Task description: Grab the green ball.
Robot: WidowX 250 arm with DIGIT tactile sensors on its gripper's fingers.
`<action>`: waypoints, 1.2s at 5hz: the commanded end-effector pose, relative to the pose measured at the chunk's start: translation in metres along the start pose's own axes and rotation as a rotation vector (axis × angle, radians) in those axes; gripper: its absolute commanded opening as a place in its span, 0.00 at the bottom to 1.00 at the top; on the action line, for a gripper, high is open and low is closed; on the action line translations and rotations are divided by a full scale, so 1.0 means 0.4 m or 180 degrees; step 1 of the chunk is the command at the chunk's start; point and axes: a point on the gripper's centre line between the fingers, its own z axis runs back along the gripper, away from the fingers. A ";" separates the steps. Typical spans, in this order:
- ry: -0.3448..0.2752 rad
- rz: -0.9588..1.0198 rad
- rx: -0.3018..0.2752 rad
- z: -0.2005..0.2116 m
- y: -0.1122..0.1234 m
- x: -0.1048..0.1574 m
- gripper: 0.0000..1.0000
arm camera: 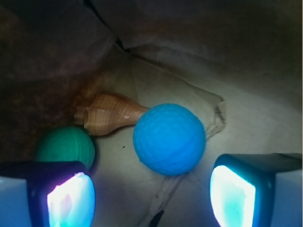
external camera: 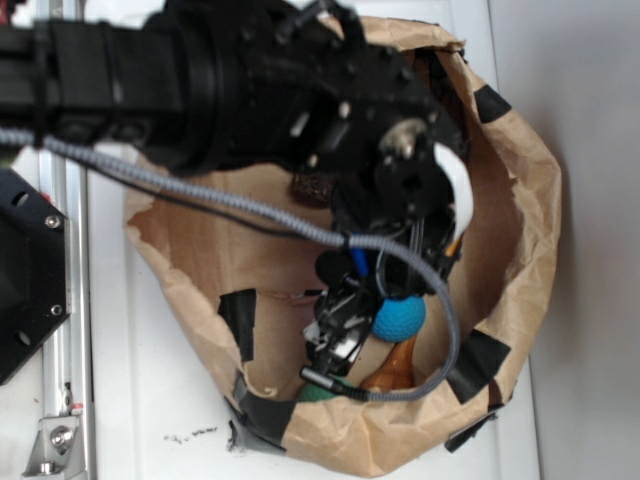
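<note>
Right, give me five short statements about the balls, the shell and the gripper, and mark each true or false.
1. The gripper is open with nothing between its fingers. True.
2. The green ball lies midway between the fingers. False: it sits by the left finger in the wrist view; the blue ball is nearer the middle.
3. The shell lies beyond both balls in the wrist view. True.
4. The blue ball is smooth. False: its surface is dimpled.
5. The balls lie on a bare table. False: they lie inside a paper bag.
</note>
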 end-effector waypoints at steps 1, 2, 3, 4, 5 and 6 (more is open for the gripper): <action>0.0068 -0.0346 -0.0062 -0.026 -0.066 0.026 1.00; 0.0112 -0.0435 -0.0111 -0.033 -0.078 0.013 1.00; 0.0101 -0.0438 -0.0297 -0.029 -0.085 0.000 1.00; 0.0111 -0.0489 -0.0401 -0.035 -0.096 -0.006 1.00; 0.0077 -0.0546 -0.0513 -0.037 -0.102 -0.001 1.00; 0.0056 -0.0544 -0.0559 -0.038 -0.101 0.002 1.00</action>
